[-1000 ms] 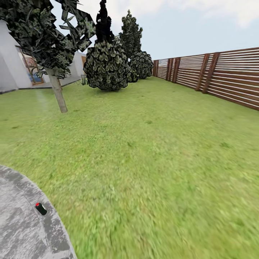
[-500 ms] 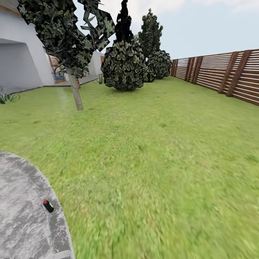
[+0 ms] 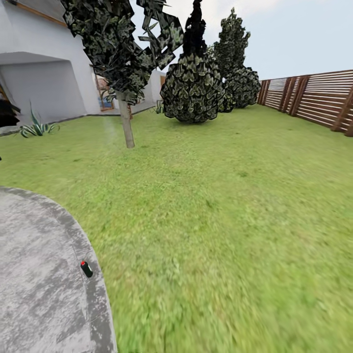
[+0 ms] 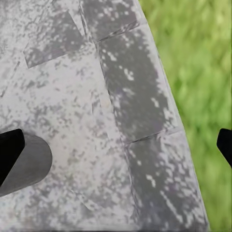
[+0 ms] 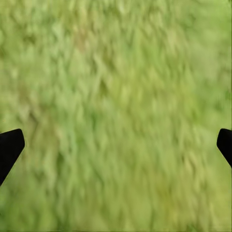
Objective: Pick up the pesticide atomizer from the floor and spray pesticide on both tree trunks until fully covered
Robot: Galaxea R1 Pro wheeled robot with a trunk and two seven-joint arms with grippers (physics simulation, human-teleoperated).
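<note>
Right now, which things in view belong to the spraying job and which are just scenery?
Job: small black bottle with a red top on the grey paving, likely the sprayer; pale-trunked tree, possibly a target.
Scenery: dark cone-shaped trees, fence, house, spiky plant, lawn.

Left gripper (image 4: pixel 116 147): two fingertips visible, matte black, tapered to wedge points, no markings, screws or cables seen. Right gripper (image 5: pixel 116 147): identical black wedge fingertips (image 5: pixel 9 147) at frame edges, plain surface, no visible wear.
</note>
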